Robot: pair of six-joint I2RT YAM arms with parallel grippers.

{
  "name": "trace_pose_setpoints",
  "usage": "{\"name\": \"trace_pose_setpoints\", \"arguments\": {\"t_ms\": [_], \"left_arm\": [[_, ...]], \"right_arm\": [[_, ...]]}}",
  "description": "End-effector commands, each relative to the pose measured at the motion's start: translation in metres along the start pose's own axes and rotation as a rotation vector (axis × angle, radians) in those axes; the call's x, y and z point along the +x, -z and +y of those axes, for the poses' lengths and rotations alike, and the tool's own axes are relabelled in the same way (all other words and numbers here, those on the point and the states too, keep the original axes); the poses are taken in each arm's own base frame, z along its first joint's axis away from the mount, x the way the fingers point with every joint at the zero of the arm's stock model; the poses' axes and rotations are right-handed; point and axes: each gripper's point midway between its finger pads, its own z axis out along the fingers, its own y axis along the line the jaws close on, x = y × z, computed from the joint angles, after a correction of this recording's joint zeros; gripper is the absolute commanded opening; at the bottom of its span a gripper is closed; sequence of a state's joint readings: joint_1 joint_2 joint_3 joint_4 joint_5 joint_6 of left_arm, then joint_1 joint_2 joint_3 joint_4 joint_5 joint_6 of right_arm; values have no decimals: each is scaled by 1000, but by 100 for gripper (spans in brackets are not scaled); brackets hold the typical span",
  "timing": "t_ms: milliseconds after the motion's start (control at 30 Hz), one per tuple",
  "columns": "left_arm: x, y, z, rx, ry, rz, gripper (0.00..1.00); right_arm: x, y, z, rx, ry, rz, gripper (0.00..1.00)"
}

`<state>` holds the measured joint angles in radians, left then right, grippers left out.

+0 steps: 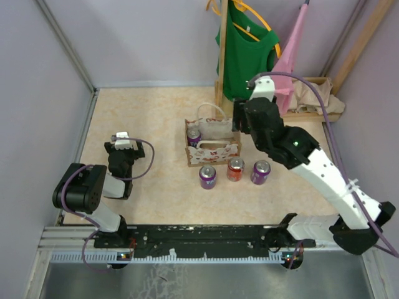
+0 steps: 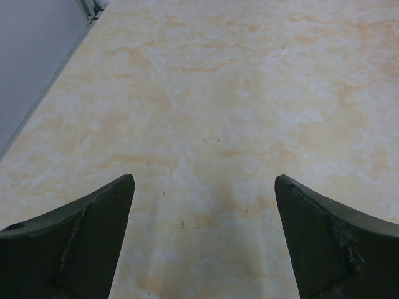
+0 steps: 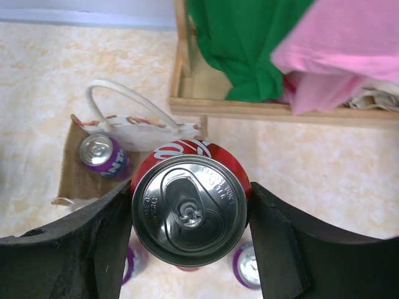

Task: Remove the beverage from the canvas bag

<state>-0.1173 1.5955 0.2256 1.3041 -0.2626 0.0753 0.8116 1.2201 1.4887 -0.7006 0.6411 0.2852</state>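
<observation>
Aloft, red can, held in right gripper

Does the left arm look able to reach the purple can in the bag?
Probably yes: the purple can stands at the left end of the open canvas bag, nearest the open left claw; the right claw hangs by the other end.

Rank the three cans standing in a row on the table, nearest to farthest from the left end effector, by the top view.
1. left purple can, the row's left end.
2. red can, middle.
3. right purple can, the row's right end.
</observation>
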Motion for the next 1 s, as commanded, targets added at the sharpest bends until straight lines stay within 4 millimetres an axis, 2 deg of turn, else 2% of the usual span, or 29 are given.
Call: {"name": "trace_pose_setpoints", "arguments": {"t_ms": [0, 200, 467, 600, 733, 967], "left_arm": [[-5, 0, 1, -8, 17, -28, 100], [-5, 0, 1, -9, 17, -28, 100], [-6, 0, 1, -9, 18, -28, 100], [-5, 0, 1, -8, 17, -27, 100], [-5, 0, 1, -8, 17, -28, 100], [-5, 0, 1, -9, 18, -28, 100]], "right_arm": [[-10, 38, -36, 74, -104, -42, 0], [63, 51, -38, 58, -120, 99, 0], [137, 65, -25, 6, -157, 206, 0], [166, 64, -17, 5, -118, 251, 0], [195, 59, -20, 30, -88, 292, 0], [223, 49, -16, 33, -90, 312, 0]]}}
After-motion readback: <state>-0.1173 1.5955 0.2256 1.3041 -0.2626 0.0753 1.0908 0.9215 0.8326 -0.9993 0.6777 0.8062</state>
